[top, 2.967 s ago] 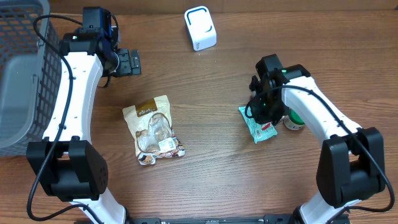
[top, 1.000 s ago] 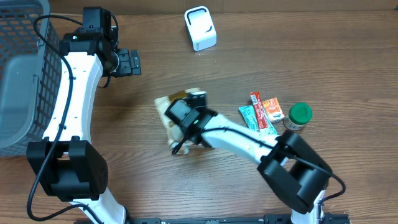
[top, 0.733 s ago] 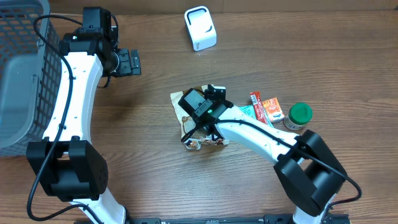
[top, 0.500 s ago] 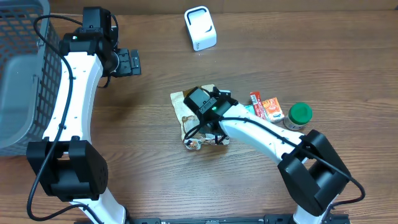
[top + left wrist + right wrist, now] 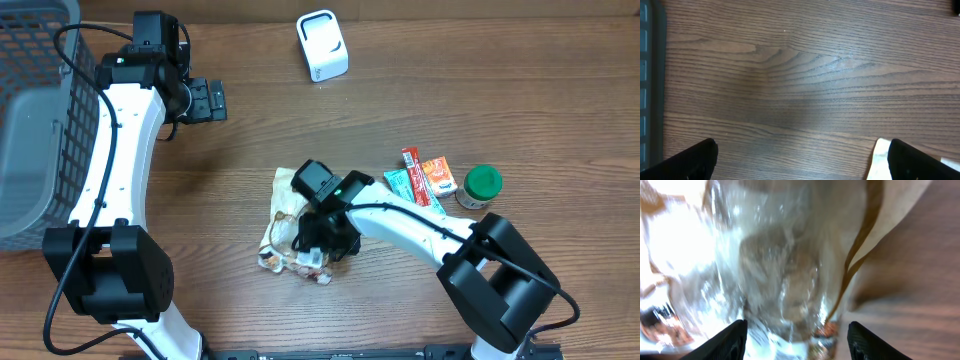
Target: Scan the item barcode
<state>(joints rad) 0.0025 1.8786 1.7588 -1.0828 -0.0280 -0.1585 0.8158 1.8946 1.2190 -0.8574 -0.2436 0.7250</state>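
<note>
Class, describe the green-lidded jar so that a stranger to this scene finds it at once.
Look at the right half of the wooden table, where small packets lie in a row. At the row's right end, beside the orange packet, stands the jar: round and green-lidded, its neighbours flat.
</note>
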